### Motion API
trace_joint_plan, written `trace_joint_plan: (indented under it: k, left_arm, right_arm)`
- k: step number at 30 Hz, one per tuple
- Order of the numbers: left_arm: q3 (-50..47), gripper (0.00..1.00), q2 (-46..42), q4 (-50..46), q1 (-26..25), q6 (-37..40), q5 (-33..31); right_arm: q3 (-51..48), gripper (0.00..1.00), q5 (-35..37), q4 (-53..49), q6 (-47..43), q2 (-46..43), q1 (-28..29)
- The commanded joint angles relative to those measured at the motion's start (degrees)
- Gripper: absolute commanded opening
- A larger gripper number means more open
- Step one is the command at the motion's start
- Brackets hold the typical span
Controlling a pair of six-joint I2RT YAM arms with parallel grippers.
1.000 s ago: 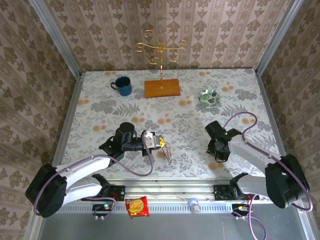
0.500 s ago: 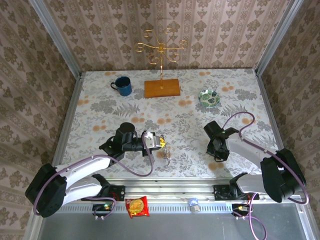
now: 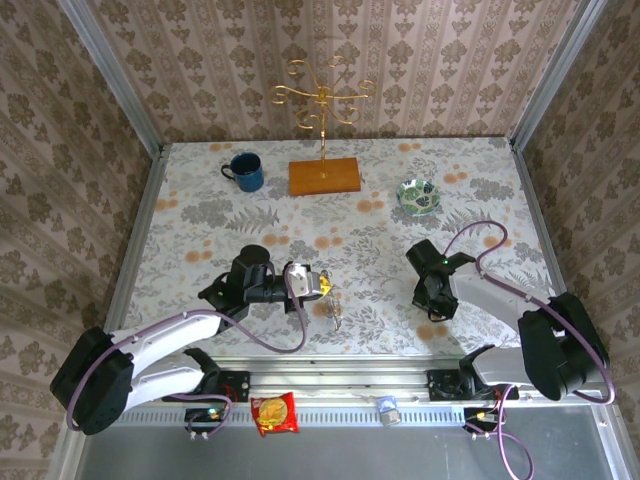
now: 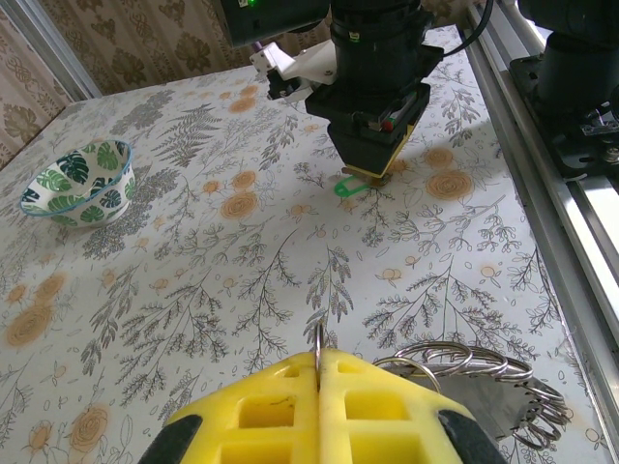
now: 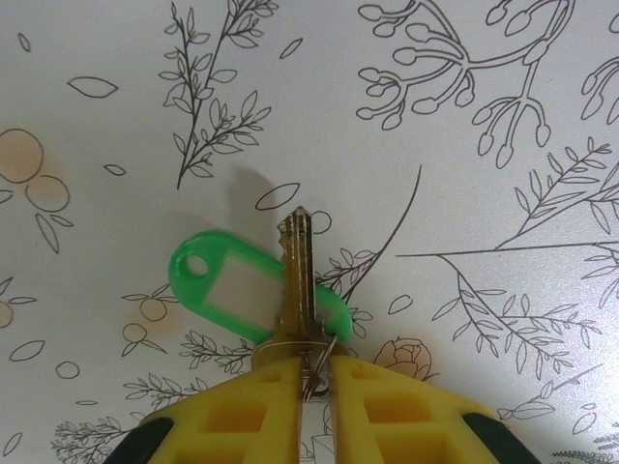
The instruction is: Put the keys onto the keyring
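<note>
Key [image 5: 298, 275], brass blade, is seen at centre of right wrist view, tip toward top of frame. Green tag [image 5: 227, 290] is hung at its head and fanned to the left. Key head is between fingers of right gripper [image 5: 311, 372], still closing and not yet gripping it. Whether key rests on table [image 5: 484, 116] or is lifted cannot be told.

Keyring [image 4: 318, 336], a thin metal ring, is clamped edge-on at bottom centre of left wrist view by fully closed left gripper [image 4: 318, 360]. Wire loops [image 4: 484, 372] are seen lower right.

In top view the grippers are set well apart, lower centre and lower right. Mug [image 3: 244, 171] is noted upper left, bowl [image 3: 419, 195] upper right.
</note>
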Motion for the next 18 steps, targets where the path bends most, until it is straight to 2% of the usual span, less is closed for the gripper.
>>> trace_joint_plan:
  k: [1,6,18]
  left_arm:
    - [1.65,0.0,-0.82,-0.49,-0.45,0.28,0.38]
    - [1.6,0.0,-0.83,-0.54,-0.48,0.35,0.36]
    - [1.69,0.0,-0.74,-0.54,-0.59,0.46,0.44]
  right_arm:
    - [1.42,0.16,2.23,-1.91,-0.27,0.85,-0.13]
    - [1.5,0.1,2.57,-2.33,-0.55,0.75,-0.11]
    - [2.56,0.14,3.26,-3.49,-1.82,1.2,0.01]
